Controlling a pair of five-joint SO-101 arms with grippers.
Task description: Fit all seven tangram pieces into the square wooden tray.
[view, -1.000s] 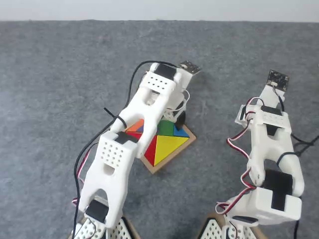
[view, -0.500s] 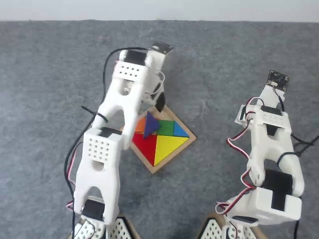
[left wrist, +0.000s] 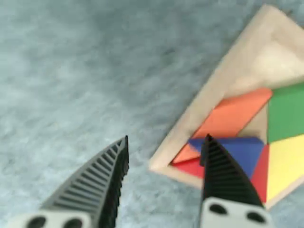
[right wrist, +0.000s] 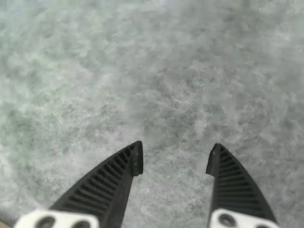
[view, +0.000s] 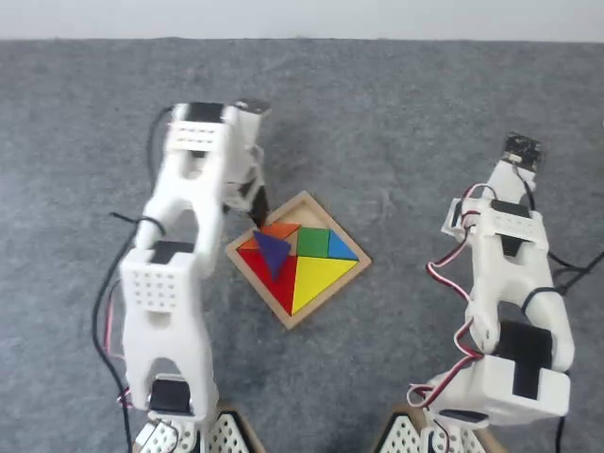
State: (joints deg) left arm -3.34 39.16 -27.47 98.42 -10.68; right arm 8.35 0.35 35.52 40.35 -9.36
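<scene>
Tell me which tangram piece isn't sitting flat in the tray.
The dark blue triangle: it lies askew across the orange piece and the red piece; the others sit flat.

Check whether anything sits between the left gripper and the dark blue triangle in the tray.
Nothing visible does. The left gripper hangs open over the edge of the wooden tray, and the dark blue triangle lies just past one fingertip, next to the orange piece, with no other object between them.

Lab bench setup: grey felt tabletop (view: 85,113), plain white wall (view: 302,17).
</scene>
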